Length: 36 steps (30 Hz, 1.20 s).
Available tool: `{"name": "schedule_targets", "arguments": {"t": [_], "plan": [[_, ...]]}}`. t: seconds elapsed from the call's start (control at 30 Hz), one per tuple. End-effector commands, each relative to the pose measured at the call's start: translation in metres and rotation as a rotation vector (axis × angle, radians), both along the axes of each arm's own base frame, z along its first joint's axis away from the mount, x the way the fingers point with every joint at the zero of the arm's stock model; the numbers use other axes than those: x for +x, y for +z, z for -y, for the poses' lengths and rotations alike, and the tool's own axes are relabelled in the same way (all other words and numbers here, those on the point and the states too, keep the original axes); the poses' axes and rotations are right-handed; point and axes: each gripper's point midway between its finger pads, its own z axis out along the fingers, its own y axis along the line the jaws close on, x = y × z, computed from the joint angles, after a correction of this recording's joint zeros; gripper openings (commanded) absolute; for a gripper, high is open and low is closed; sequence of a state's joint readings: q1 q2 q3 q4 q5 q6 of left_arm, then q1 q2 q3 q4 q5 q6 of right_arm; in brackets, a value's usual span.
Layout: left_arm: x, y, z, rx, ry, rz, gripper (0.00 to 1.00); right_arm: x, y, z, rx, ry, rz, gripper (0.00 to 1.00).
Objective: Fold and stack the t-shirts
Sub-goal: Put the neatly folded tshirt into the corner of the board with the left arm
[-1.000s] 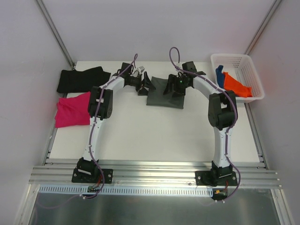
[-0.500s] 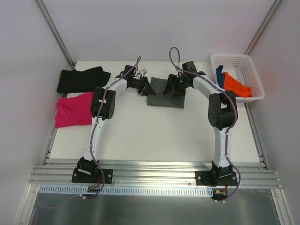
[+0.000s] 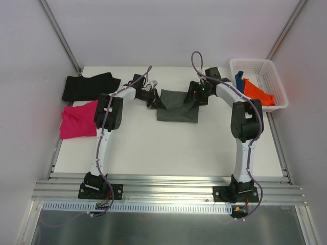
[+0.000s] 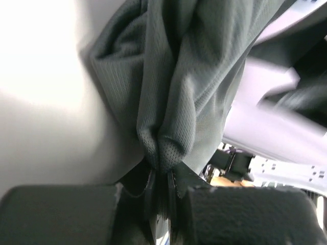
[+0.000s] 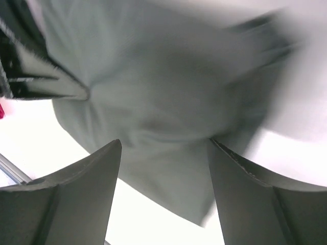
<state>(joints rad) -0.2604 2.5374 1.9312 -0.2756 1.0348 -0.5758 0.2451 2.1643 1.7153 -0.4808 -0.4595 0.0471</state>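
A folded dark grey t-shirt (image 3: 177, 106) lies at the back middle of the table. My left gripper (image 3: 156, 99) is at its left edge, shut on a bunched fold of the grey cloth (image 4: 189, 76), which is pinched between the jaws (image 4: 163, 171). At the shirt's right back corner, my right gripper (image 3: 197, 96) hovers open. In the right wrist view its two fingers stand wide apart (image 5: 163, 148) over the grey t-shirt (image 5: 163, 97) with nothing gripped. A black t-shirt (image 3: 88, 86) and a magenta t-shirt (image 3: 77, 120) lie at the far left.
A white lattice basket (image 3: 258, 66) stands at the back right corner, holding an orange t-shirt (image 3: 258, 93) and a blue t-shirt (image 3: 238, 80). White walls enclose the table on three sides. A metal rail runs along the near edge by the arm bases.
The left gripper has closed on the grey shirt's left edge. The right gripper has shifted slightly to the right while staying open. The grey shirt has moved a little.
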Motion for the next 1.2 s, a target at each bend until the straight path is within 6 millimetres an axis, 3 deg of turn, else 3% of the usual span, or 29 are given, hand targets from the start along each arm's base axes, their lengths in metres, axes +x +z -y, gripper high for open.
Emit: {"name": "schedule_targets", "arguments": {"t": [0.0,0.07,0.1,0.23,0.27,0.47,0.7,0.83,0.97,1.13,1.17], "plan": [[-0.007,0.047,-0.036,0.053,0.01,0.093,0.0,0.011,0.057,0.03,0.009,-0.038,0.124,0.72],[-0.012,0.047,-0.057,0.089,0.039,0.082,0.0,0.012,0.058,0.046,-0.001,-0.065,0.128,0.72],[-0.017,0.058,-0.065,0.11,0.036,0.104,0.0,0.013,0.062,0.055,-0.003,-0.083,0.135,0.72],[-0.037,0.067,-0.098,0.181,0.06,0.099,0.0,0.01,0.066,0.072,0.002,-0.116,0.13,0.72],[-0.039,0.077,-0.108,0.201,0.073,0.13,0.0,0.01,0.067,0.076,0.004,-0.125,0.129,0.72],[-0.076,0.091,-0.147,0.274,0.095,0.119,0.0,0.002,0.068,0.09,0.018,-0.166,0.11,0.72],[-0.111,0.066,-0.192,0.403,0.082,0.093,0.0,-0.001,0.072,0.096,0.045,-0.188,0.099,0.72],[-0.109,0.064,-0.228,0.476,0.096,0.087,0.0,-0.003,0.072,0.1,0.052,-0.195,0.096,0.72],[-0.104,0.084,-0.256,0.525,0.147,0.137,0.0,-0.007,0.071,0.104,0.059,-0.205,0.086,0.72],[-0.11,0.104,-0.277,0.567,0.168,0.168,0.0,-0.008,0.07,0.106,0.077,-0.221,0.078,0.72],[-0.111,0.109,-0.281,0.582,0.176,0.18,0.0,-0.007,0.07,0.114,0.08,-0.241,0.077,0.72]]}}
